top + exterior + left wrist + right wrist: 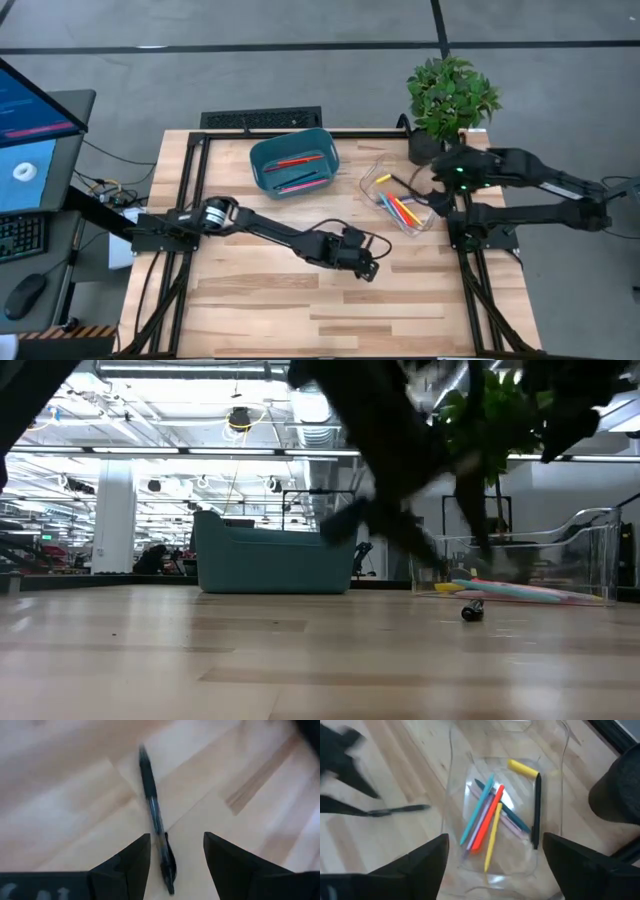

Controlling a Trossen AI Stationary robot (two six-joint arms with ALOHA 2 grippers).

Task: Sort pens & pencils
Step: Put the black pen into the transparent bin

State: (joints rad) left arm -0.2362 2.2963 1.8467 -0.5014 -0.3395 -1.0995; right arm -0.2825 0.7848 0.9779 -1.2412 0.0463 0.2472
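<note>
The wooden counter [300, 300] carries, toward twelve o'clock, a teal bin [294, 162] with a red and a pink stick lying in it, and toward two o'clock a clear tray [400, 195] holding the rest of the sorted sticks; in the right wrist view these are two teal pens, a lavender pen, an orange pen [488, 819], a yellow pencil [492, 838], a black pen [536, 810] along one wall and a short yellow marker [522, 768], loosely crossed over one another; the right pincer [495, 865] hangs above this tray with its fingers spread wide and nothing between them. Near the counter's middle, at about five o'clock from the bin, the left pincer [175, 865] hovers low with its fingers parted and empty, straddling a lone black pen [156, 822] that lies flat on the wood; its clip end sits between the fingertips. Judging by looks, the pen is light, stiff and smooth, so it may roll or skid if nudged; the best hold seems across the barrel near its middle, fingers square to its length, with a gentle squeeze. No brand, label or writing can be read on any pen, on the bin or on the tray.
</note>
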